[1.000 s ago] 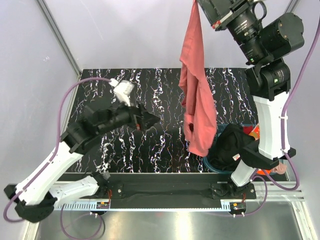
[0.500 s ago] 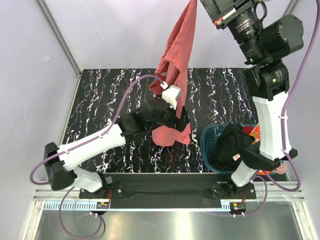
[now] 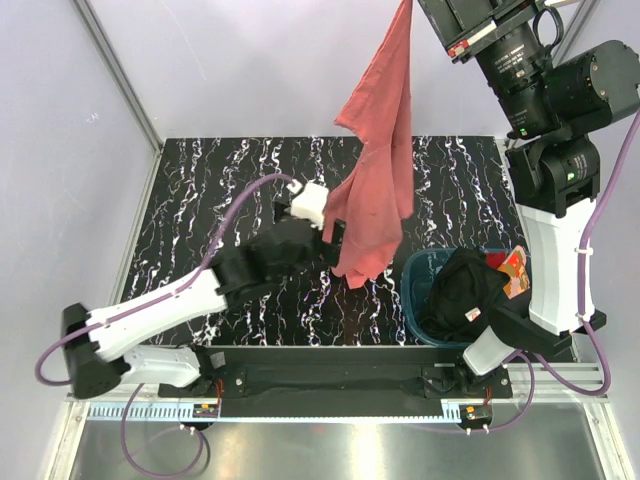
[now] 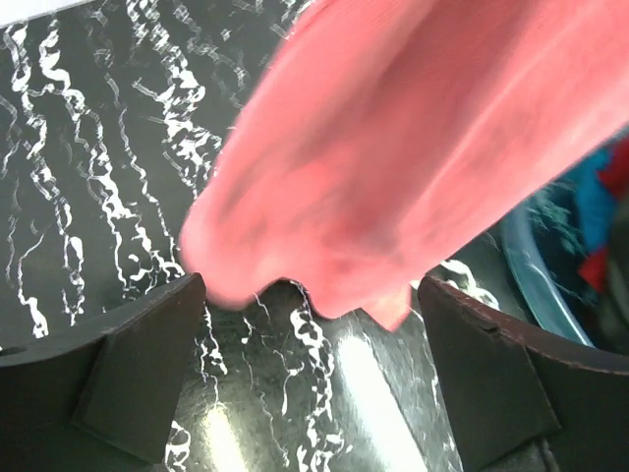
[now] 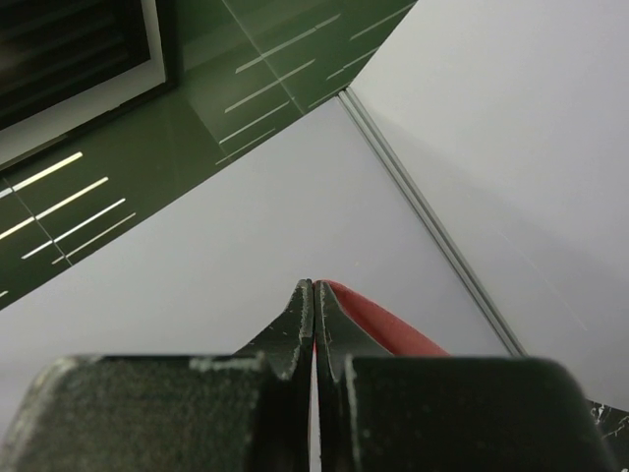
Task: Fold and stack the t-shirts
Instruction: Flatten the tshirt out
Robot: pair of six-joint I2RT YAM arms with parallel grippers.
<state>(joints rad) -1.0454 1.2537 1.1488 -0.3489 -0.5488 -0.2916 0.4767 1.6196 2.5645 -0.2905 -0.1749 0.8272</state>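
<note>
The black, white-veined marble-look table (image 3: 200, 180) filled the middle of the top view. The big plain salmon-red fabric t-shirt (image 3: 378, 170) hung above it from the upper right, with the right gripper (image 5: 314, 300) clamped tight on its top edge. At lower right, the round teal plastic basket (image 3: 418, 272) held a black t-shirt (image 3: 465, 290). The left gripper (image 4: 310, 329) was spread wide at the dangling hem, with nothing in it. It looked like the spreading-out step to me, so I'd guess the next move is pinching that lower edge.

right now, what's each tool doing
Left tool: open, at the lower end of the shirt, not gripping it.
Right tool: shut on the shirt's top, holding it up.
</note>
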